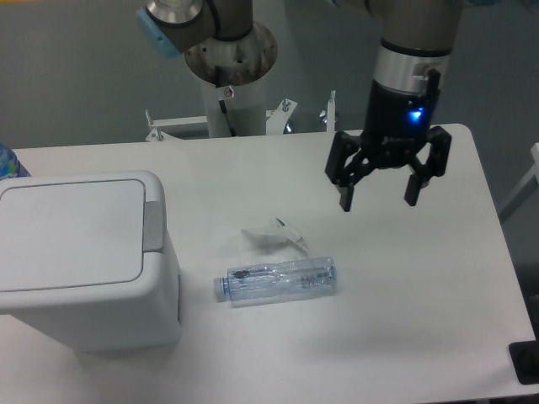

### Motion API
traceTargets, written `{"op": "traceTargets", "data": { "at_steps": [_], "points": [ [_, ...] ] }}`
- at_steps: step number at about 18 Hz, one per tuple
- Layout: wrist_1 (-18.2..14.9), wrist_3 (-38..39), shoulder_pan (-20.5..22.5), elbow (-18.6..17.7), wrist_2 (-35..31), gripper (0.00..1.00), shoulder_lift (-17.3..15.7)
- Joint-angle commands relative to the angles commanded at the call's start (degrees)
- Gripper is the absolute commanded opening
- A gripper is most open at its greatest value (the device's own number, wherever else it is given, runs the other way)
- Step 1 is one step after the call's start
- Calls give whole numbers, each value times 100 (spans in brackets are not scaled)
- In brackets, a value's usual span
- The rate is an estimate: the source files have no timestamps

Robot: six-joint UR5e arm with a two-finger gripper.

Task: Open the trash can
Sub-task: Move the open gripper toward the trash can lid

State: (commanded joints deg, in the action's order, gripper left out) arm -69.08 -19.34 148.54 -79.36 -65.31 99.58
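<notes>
— White desk (404,320), grey floor behind. Where's the bin?

— Bin (80,261) sits near-left, lid down, tab facing right. My hand (378,195) hangs far-right, fingers spread, well apart from it, bottle (276,282) between.

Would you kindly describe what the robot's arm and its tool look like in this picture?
The arm is silvery-grey metal tubing with a light blue joint cap. The tool is black, with two dark angular fingers under a black cylindrical body showing a small glowing blue light.
</notes>
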Motion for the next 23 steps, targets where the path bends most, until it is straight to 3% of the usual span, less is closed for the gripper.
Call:
{"op": "traceTargets", "data": {
  "at_steps": [6,10,23],
  "points": [
    [-18,132,-501,-571,9,100,-317],
    [9,667,-721,-607,-8,100,-308],
    [158,712,-1328,-668,-35,100,-124]
  ]
}}
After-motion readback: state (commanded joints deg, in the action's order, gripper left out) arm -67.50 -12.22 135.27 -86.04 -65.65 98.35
